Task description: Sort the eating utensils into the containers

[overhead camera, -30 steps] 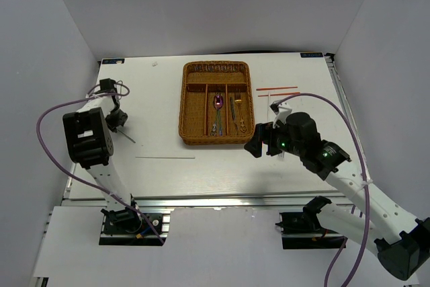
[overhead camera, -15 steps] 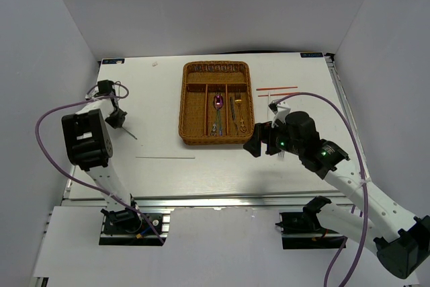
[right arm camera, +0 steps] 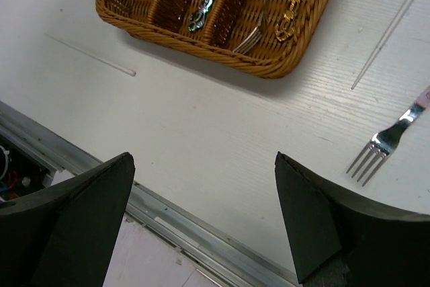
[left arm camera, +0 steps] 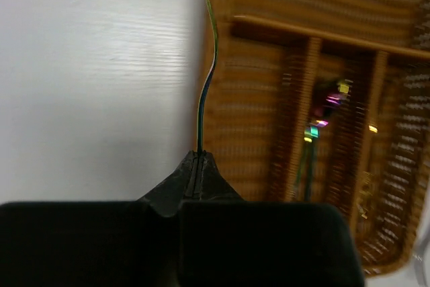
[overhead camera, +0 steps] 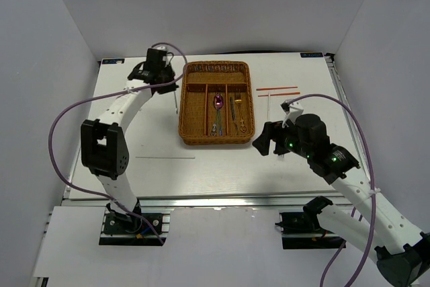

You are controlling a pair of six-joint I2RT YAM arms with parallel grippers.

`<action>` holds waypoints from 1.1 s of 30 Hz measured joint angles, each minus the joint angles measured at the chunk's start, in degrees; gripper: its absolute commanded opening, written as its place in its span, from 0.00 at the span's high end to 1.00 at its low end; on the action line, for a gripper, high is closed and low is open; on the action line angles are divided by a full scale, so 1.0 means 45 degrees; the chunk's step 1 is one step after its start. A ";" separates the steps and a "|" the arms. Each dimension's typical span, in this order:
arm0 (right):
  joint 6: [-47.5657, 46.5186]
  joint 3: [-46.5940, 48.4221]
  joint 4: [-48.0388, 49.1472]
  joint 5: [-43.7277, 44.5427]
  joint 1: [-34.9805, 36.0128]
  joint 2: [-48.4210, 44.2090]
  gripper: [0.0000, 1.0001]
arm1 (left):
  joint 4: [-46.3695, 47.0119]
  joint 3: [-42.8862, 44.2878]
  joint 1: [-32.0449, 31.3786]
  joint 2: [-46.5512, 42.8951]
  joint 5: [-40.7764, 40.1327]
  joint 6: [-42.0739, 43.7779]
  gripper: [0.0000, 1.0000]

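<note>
Holding a thin utensil [left arm camera: 209,65] beside the wicker tray [overhead camera: 182,115]
Clamping it in the left pincer [left arm camera: 199,158], long axis lying near-to-far along the tray's left rim, long slots just right of it; hovering the right pincer [right arm camera: 203,166], spread apart, near the silver fork [right arm camera: 379,149].

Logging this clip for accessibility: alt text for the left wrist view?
The left pincer is shut on a slim greenish utensil pointing up along the wicker tray's outer wall. Blurred shiny cutlery lies inside the tray.
</note>
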 measured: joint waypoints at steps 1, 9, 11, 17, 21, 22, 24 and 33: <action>0.0000 0.0000 -0.0141 0.0053 -0.0049 0.0000 0.11 | 0.0005 0.0408 -0.0398 0.0063 0.0277 0.0151 1.00; 0.0024 0.0000 -0.0879 0.0345 -0.0087 0.0000 0.11 | -0.0855 0.2448 -0.1943 0.1972 0.0811 0.0617 1.00; 0.0049 0.0000 -0.1020 0.0418 -0.0087 0.0000 0.11 | -0.0942 0.2278 -0.2161 0.2263 0.0719 0.0583 1.00; 0.0092 0.0005 -0.1127 0.0529 -0.0087 0.0010 0.11 | -0.0894 0.1248 -0.2419 0.2361 0.0568 0.0325 1.00; 0.0112 0.0063 -0.1161 0.0758 -0.0087 0.0165 0.11 | -0.0831 0.1035 -0.2409 0.2399 0.0578 0.0228 0.81; 0.0126 0.0097 -0.1175 0.0826 -0.0092 0.0253 0.11 | -0.0797 0.1035 -0.2409 0.2424 0.0583 0.0233 0.77; 0.0189 0.0126 -0.1190 0.0971 -0.0126 0.0432 0.11 | -0.0772 0.1035 -0.2414 0.2487 0.0588 0.0185 0.64; 0.0641 0.0350 -0.1248 0.1326 -0.1379 0.2021 0.11 | -0.0578 0.0767 -0.2438 0.2142 0.0729 0.0005 0.35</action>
